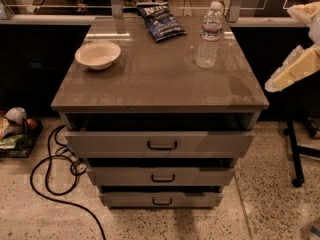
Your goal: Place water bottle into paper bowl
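Note:
The water bottle point(209, 35) is clear and ribbed with a white cap. It stands upright at the back right of the brown cabinet top point(160, 84). The paper bowl point(98, 54) is shallow, cream-white and empty, and sits at the back left of the same top. Bottle and bowl are far apart. My cream-coloured arm and gripper point(283, 77) reach in from the right edge of the view. They hang beyond the cabinet's right side, off the top, about level with the bottle and to its right. The gripper touches nothing.
A dark blue snack bag point(160, 20) lies at the back middle of the top. Three grey drawers point(161, 144) below stand slightly pulled out. A black cable point(52, 176) loops on the floor at left. A black stand leg point(295, 154) is at right.

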